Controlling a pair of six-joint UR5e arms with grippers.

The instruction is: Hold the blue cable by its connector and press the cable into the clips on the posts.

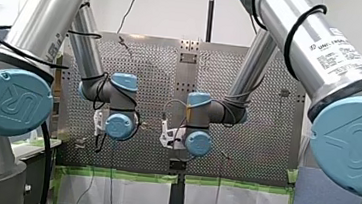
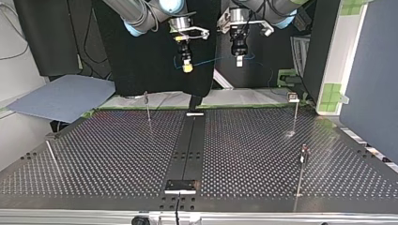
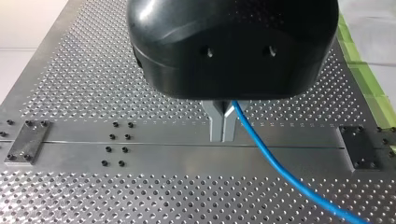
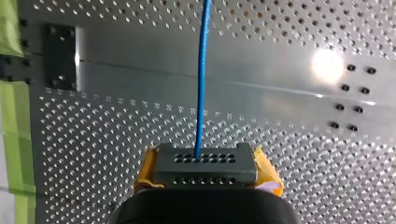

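Both grippers hang high above the perforated table, with the blue cable strung between them. In the right wrist view my right gripper has its yellow pads shut on the cable's dark connector, and the blue cable runs straight ahead from it. My left gripper has its metal fingers shut on the blue cable, which trails off beside them. In the top view my right gripper is left of my left gripper. Thin posts stand far below.
More thin posts stand at the top view's right, front right and front left. A dark rail runs down the table's middle. A blue-grey sheet lies beyond the far left corner.
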